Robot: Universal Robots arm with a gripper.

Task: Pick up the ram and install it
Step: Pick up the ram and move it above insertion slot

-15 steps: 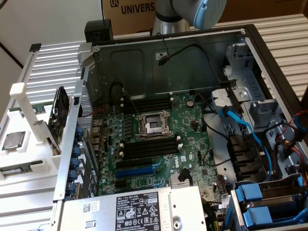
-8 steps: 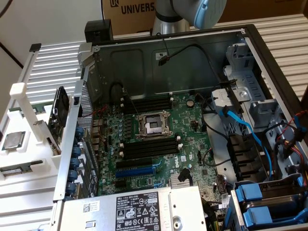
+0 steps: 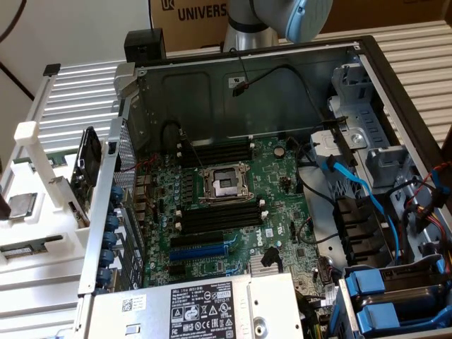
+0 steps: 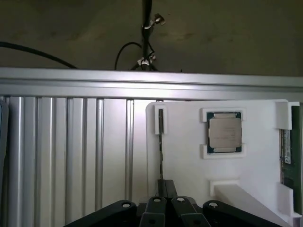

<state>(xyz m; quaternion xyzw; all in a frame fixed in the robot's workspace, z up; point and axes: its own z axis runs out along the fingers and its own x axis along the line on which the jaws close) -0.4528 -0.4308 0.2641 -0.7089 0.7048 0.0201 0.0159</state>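
Ram (image 4: 286, 156) stands on edge in slotted holders at the edge of the white tray (image 4: 184, 165), which also holds the processor chip (image 4: 225, 132) in a square pocket and a thin dark strip (image 4: 161, 142) on edge in a slot; the memory slots (image 3: 212, 220) in the open case (image 3: 282, 92) look empty. Gripper (image 4: 165, 189) is over the tray nearest that strip, fingers seemingly together on nothing. I'd guess the stick's light, stiff and fragile, so pinch its long edges, not the chips or contacts.
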